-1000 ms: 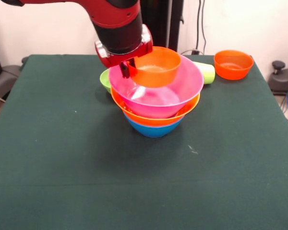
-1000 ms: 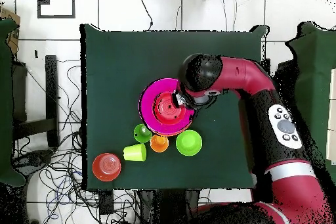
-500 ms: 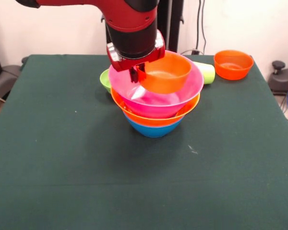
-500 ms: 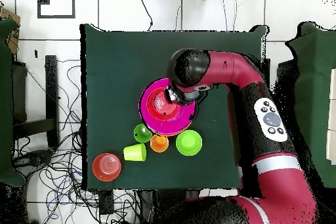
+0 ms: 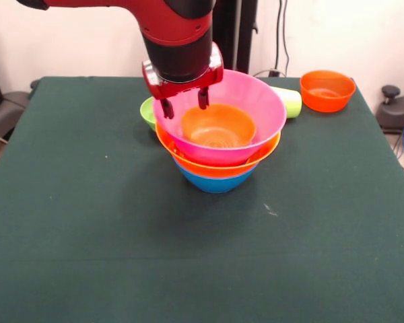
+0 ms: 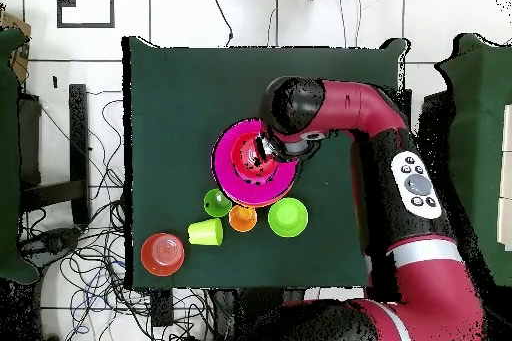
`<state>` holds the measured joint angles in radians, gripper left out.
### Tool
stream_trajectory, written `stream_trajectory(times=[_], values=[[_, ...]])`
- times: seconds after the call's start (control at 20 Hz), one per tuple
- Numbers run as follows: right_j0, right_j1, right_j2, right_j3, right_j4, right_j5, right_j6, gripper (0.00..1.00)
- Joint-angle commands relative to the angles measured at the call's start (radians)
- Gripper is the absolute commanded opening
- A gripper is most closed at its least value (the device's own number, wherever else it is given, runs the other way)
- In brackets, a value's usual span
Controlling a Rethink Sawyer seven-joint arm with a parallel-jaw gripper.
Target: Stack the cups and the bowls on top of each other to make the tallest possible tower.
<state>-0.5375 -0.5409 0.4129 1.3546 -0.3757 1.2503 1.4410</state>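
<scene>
Tower point(image 5: 217, 151): blue bowl point(image 5: 214, 180) lowest, yellow-orange bowl point(image 5: 219, 163) in it, pink bowl point(image 5: 256, 108) on top, directly under my gripper point(image 5: 184, 103).
Small orange bowl point(image 5: 218, 126): sits inside the pink bowl, just below my fingertips, apart from them.
Gripper: my two fingers are spread and hold nothing; I hang over the pink bowl's rim on the robot side.
Done so far: four bowls nested, as far as I can judge.
Left: second orange bowl point(image 5: 327, 90) lies well off at the table's corner; a lime cup point(image 5: 287, 101) lies on its side behind the tower; a green bowl point(image 5: 147, 112) peeks out beside it.
Overhead: small green point(image 6: 217, 202), lime point(image 6: 205, 232) and orange point(image 6: 242, 218) pieces plus a larger green bowl point(image 6: 287, 217) wait near the tower, toward my base.
Judgement: roughly halfway; the loose pieces still need stacking.
</scene>
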Motion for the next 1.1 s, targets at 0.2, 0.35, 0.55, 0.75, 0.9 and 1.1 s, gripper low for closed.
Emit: stream_trajectory(times=[0.2,0.35,0.55,0.75,0.9,1.1], values=[[0.015,0.019,-0.053,-0.031,-0.033,-0.07,0.096,1.0],[0.019,0.028,-0.053,-0.043,-0.023,-0.067,0.097,1.0],[0.018,-0.014,-0.042,-0.014,0.014,-0.017,0.081,1.0],[0.028,-0.172,-0.019,0.1,0.111,0.136,0.064,1.0],[0.029,-0.24,-0.012,0.219,0.168,0.116,0.059,1.0],[0.005,-0.292,0.001,0.359,0.241,0.034,0.033,1.0]])
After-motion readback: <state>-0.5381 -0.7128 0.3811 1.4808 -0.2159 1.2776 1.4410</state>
